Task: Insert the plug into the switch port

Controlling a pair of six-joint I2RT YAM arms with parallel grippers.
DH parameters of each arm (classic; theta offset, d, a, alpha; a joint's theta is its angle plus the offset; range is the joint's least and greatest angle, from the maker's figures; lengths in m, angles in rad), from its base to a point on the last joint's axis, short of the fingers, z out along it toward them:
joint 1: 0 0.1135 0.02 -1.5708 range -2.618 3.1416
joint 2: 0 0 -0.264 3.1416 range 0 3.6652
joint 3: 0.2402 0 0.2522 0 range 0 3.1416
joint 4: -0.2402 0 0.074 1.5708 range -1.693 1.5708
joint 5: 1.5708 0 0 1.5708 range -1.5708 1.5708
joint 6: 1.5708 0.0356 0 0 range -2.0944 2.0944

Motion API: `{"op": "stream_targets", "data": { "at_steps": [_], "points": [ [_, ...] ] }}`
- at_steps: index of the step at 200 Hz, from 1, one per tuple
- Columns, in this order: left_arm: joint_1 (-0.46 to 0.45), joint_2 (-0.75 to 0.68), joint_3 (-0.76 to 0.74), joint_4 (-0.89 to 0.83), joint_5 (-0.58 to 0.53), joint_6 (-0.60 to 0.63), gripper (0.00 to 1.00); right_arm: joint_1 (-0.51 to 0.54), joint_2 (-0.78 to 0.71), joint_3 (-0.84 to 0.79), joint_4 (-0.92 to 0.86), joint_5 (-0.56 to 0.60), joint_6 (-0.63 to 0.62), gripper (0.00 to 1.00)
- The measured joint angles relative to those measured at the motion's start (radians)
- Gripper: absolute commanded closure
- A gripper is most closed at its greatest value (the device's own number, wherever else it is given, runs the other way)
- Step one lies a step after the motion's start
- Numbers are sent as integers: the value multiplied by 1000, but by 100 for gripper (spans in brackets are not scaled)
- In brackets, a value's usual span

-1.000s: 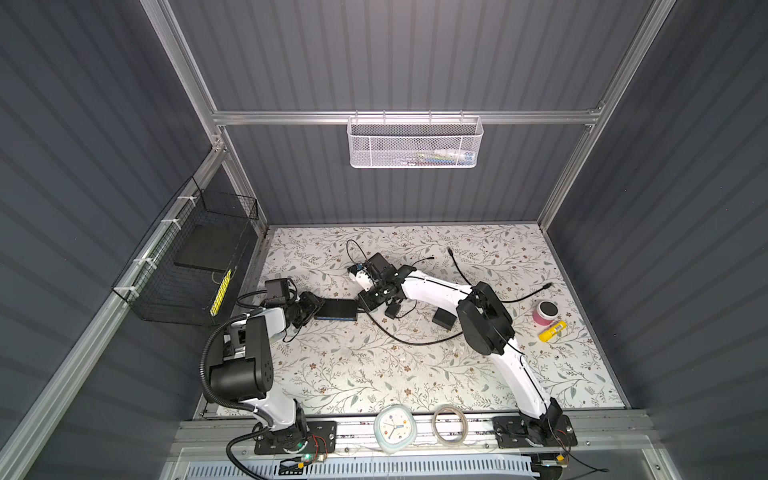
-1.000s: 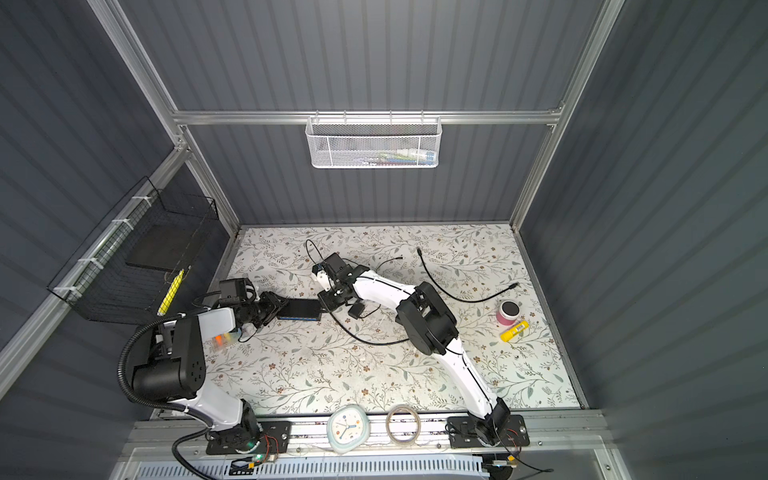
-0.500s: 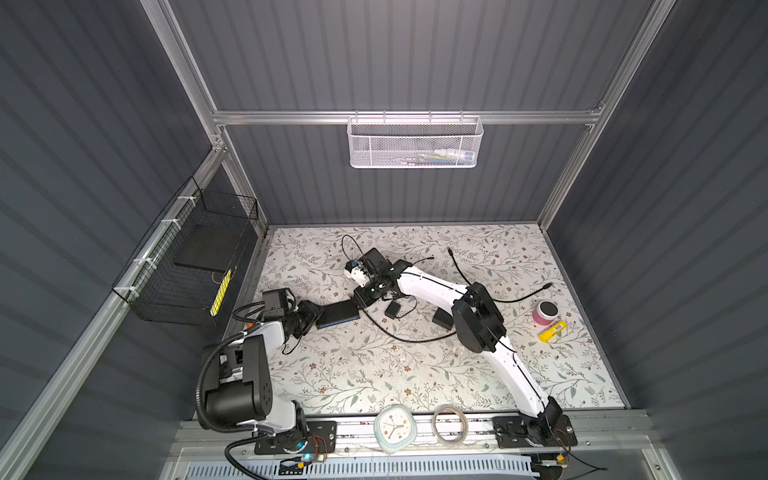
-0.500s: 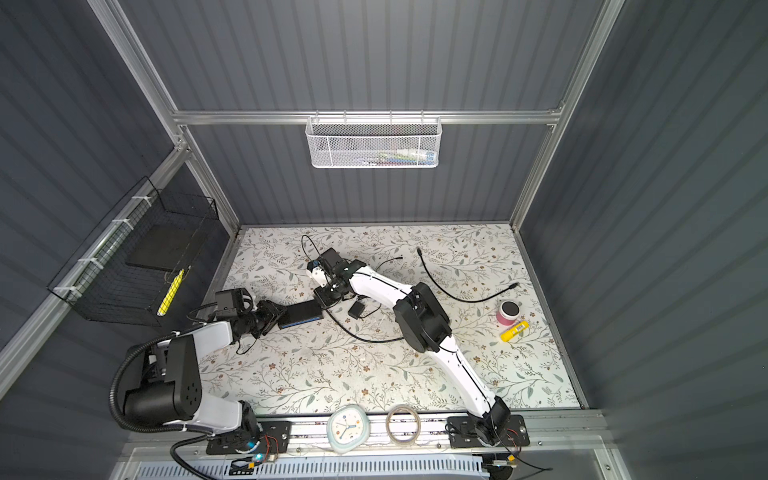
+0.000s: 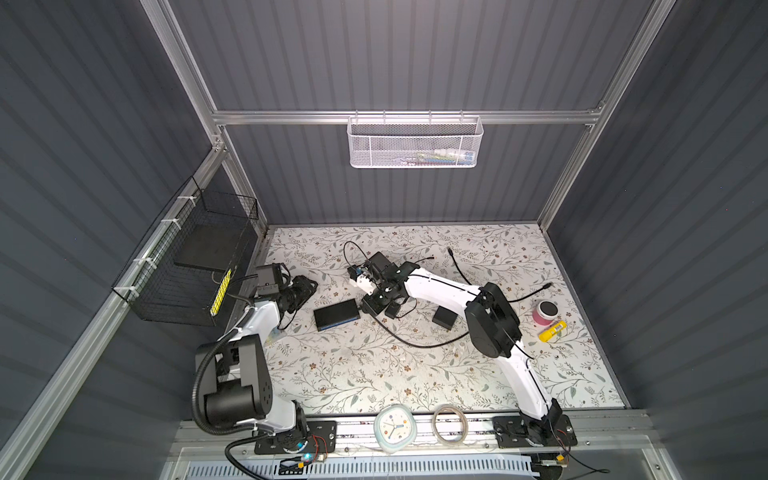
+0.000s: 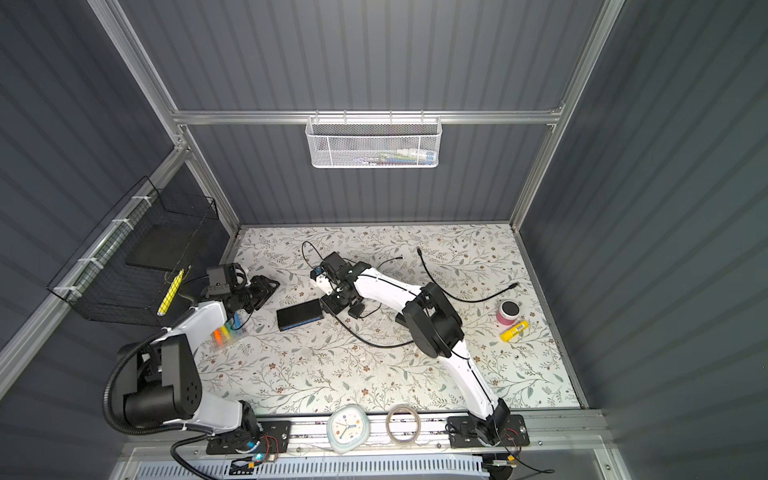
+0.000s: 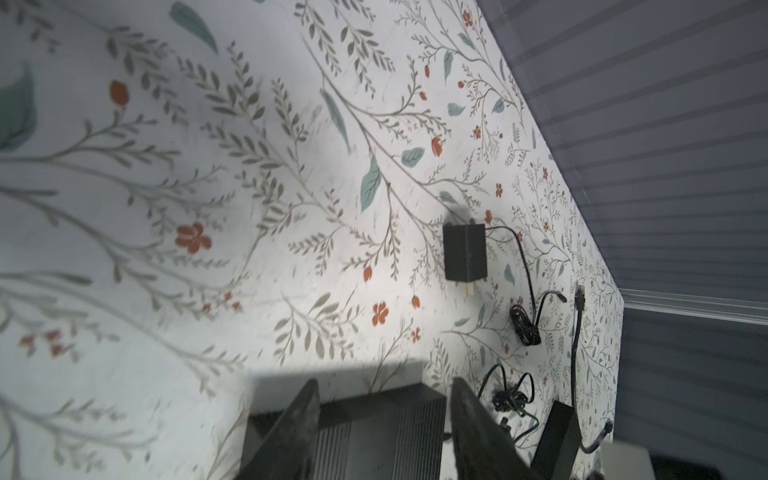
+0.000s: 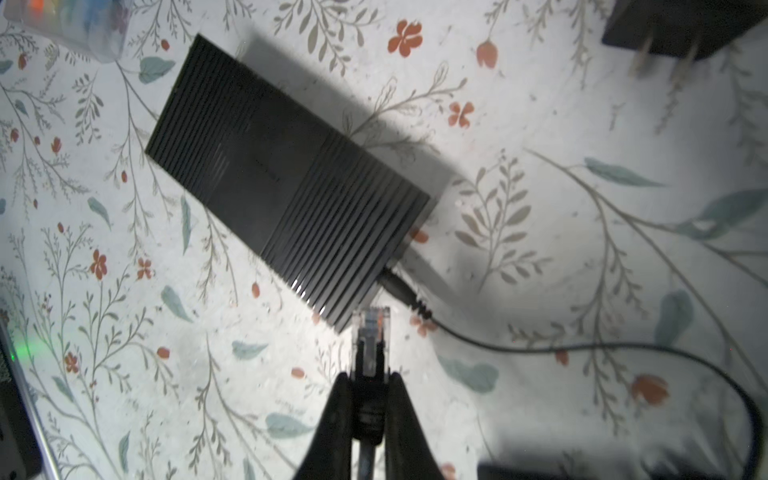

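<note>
Approaching stage; plug not yet seated. Right gripper (image 8: 370,378) is clenched on the clear plug (image 8: 370,332), whose contact end points forward past the fingertips, with the cable trailing back between the jaws. The plug tip sits just beside a corner of the switch (image 8: 286,187), a flat ribbed black box lying on the floral table (image 8: 540,291). Whether tip and box touch, the wrist view does not settle. A round power lead (image 8: 401,293) is already in the short edge next to that corner. The switch port itself cannot be made out. In a top view the blue strip (image 5: 338,323) runs along the long side facing the front rail, and I judge the sockets lie there (too small to confirm). Left gripper (image 7: 384,382) is near the box's opposite end, jaws apart, gripping nothing. Next move, as judged: bring the plug round to face the blue side squarely, level it with a socket, then push straight in. The box looks light, so the left arm may need to brace it or it may slide.
</note>
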Motion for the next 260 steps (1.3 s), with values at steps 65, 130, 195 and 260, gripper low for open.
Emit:
{"op": "stream_targets", "data": {
  "at_steps": [65, 130, 195, 260],
  "points": [
    [-69, 236, 90, 18, 89, 49, 53, 69, -48, -66, 15, 19, 19, 100],
    [-96, 285, 80, 47, 107, 55, 54, 108, -2, -55, 16, 32, 61, 100],
    [-96, 213, -40, 109, 143, 27, 54, 113, 64, -6, -1, 46, 97, 100],
    [-96, 165, -107, 124, 158, -2, 56, 127, 68, 18, -38, 46, 98, 100]
  ]
}}
